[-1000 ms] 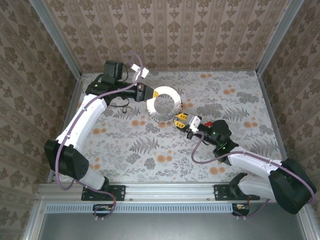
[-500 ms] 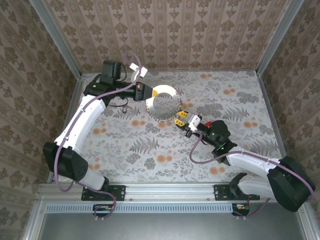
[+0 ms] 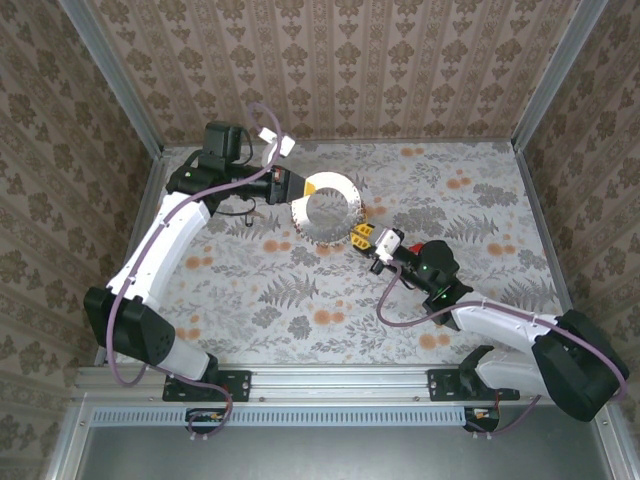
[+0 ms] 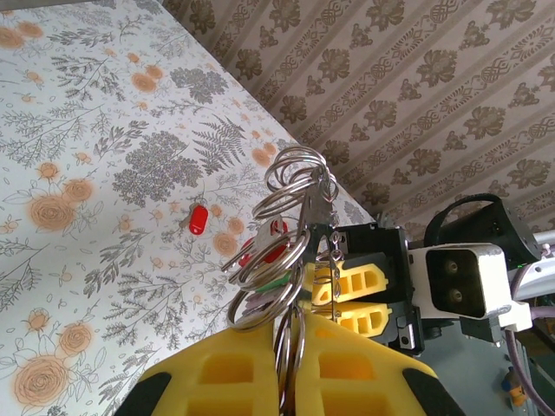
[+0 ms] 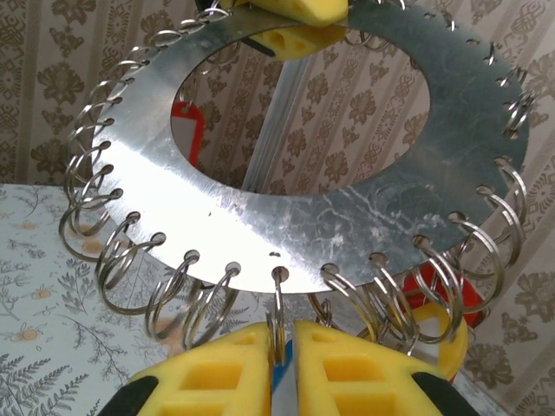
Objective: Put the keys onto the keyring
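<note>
Two yellow fingers of the right claw (image 5: 282, 334) stand almost pressed together, with only a slit between them, and one small wire loop (image 5: 277, 303) hanging from the near rim of the keyring (image 5: 347, 225) drops straight into that slit, so the claw looks to be pinching it. A pale sliver lies lower in the gap; it may be a key, but it is too hidden to tell. Over the last second this claw has narrowed and edged a little farther in under the ring, which I read as the threading step being started, not finished. At the ring's far left edge, the left claw (image 3: 297, 190) is clamped flat on the metal and holds the keyring (image 3: 330, 180) up off the tabletop (image 3: 480, 210), as it did a second ago, tipped only slightly. Many more loops fringe the rim, a few carrying red tags (image 5: 451, 299). From the left wrist, the ring is seen edge-on, and one loose red piece (image 4: 198, 219) lies on the flowered tabletop beyond it, well apart from both claws.
</note>
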